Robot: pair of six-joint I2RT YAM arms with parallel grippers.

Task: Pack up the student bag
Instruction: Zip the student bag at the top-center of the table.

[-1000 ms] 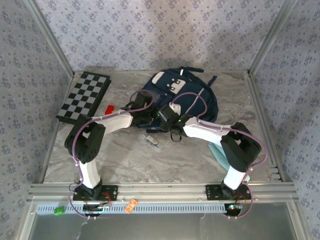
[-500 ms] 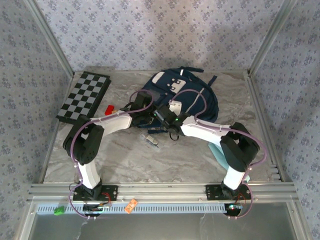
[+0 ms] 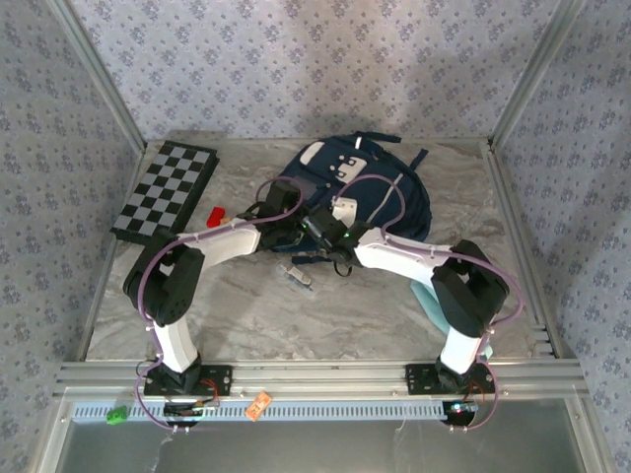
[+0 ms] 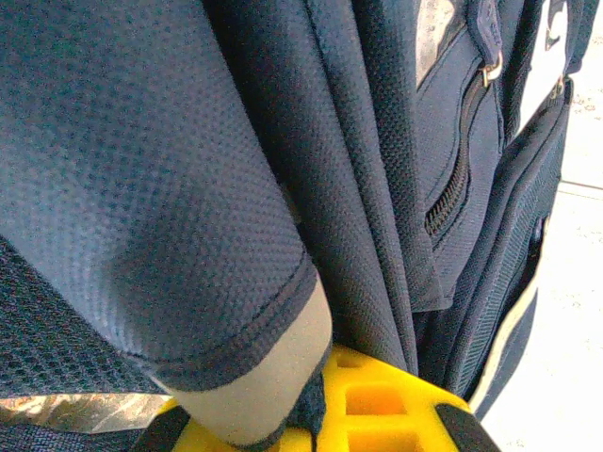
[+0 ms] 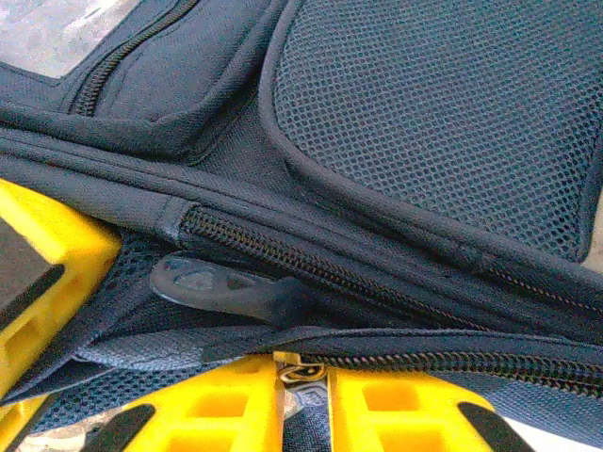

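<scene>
A checkered chessboard [image 3: 166,189] lies at the table's [image 3: 246,315] far left, a small red item [image 3: 214,215] just beside it

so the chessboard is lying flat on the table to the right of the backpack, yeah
No, the chessboard lies flat on the table to the left of the backpack, not the right; the top view shows it.

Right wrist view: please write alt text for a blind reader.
Close-up of the navy student bag: a mesh panel above a zipper with a black pull. At the bottom, the right gripper has its yellow jaws part open around a metal zipper slider.
</scene>
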